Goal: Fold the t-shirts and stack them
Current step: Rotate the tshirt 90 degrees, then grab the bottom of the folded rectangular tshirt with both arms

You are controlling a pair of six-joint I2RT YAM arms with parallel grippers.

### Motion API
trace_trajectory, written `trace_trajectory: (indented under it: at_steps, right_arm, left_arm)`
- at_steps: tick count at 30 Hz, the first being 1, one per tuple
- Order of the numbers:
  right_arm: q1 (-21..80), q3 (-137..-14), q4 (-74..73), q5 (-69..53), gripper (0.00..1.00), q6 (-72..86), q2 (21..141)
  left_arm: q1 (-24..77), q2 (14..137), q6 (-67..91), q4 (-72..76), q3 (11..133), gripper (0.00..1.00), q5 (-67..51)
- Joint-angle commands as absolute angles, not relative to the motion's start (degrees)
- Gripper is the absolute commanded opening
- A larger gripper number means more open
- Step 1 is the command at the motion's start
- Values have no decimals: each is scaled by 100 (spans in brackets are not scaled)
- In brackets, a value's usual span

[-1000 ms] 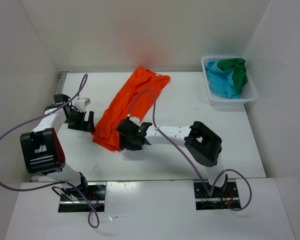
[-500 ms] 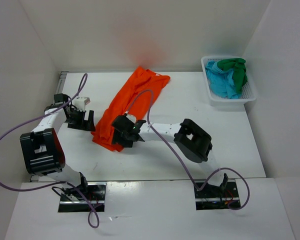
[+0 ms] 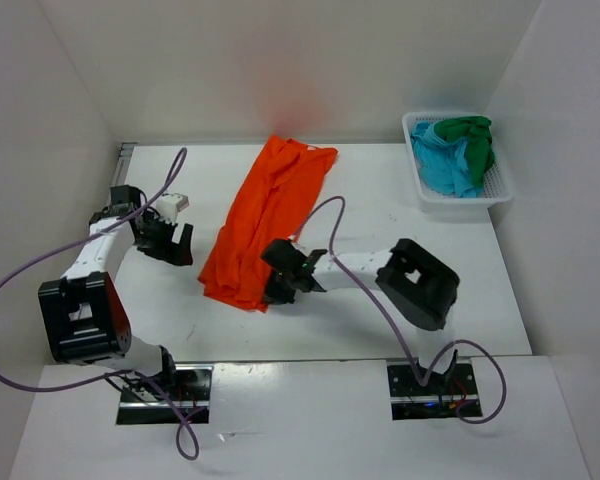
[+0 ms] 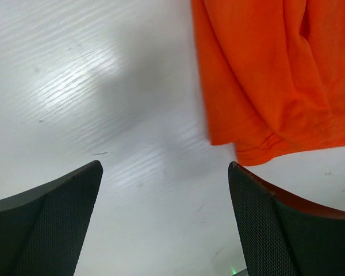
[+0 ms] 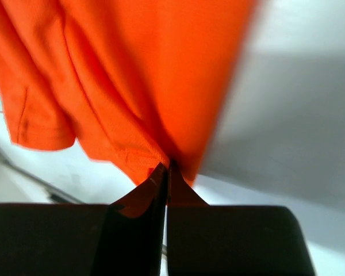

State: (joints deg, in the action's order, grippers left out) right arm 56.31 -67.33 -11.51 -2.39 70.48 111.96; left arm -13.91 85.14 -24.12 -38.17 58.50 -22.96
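The orange t-shirt is spread as a long, narrow, rumpled strip on the table. Its long axis runs from the right gripper straight away from the fingertips, toward the far side. The near hem corner is pinched in that gripper, so the whole garment lies ahead of it and none behind. The left gripper is held wide and empty, just off the shirt's long edge. The cloth lies ahead of it and to its right, near but not touching. The right arm is judged the better placed for the coming fold, since the hem is already in its grasp. The left would have to cross sideways to reach the other near corner.

The right wrist view shows what the overhead view cannot: the two pads pressed together with a fold of orange hem caught between them. The left wrist view shows bare table between the spread fingers and the hem corner just beyond the right finger. Only the overhead view shows the green t-shirt and the turquoise t-shirt. They are heaped in the basket, well apart and far to the right of both grippers.
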Motion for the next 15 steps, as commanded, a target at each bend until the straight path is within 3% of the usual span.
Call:
trace_trajectory:
  at_steps: [1, 7, 8, 11, 15]
  right_arm:
    - [5537, -5777, -1467, -1, 0, 7181, 10101]
    - [5537, -4510, -2354, 158, 1, 7181, 8345]
    - [5537, -4335, -2416, 158, 28, 6981, 8167]
    - [5537, -4280, -2819, 158, 55, 6751, 7490]
    - [5537, -4359, -3172, 395, 61, 6540, 6786]
  left_arm:
    - [-1091, 8078, -3040, -4192, 5897, 96, -2636]
    - [-153, 7946, -3444, -4315, 6012, 96, -2531]
    - [59, 7710, -3541, -4315, 6012, 96, -2409]
    - [930, 6904, -4251, -4254, 5933, 97, -2233]
    - [1791, 5610, -5753, -4534, 5452, 99, -1979]
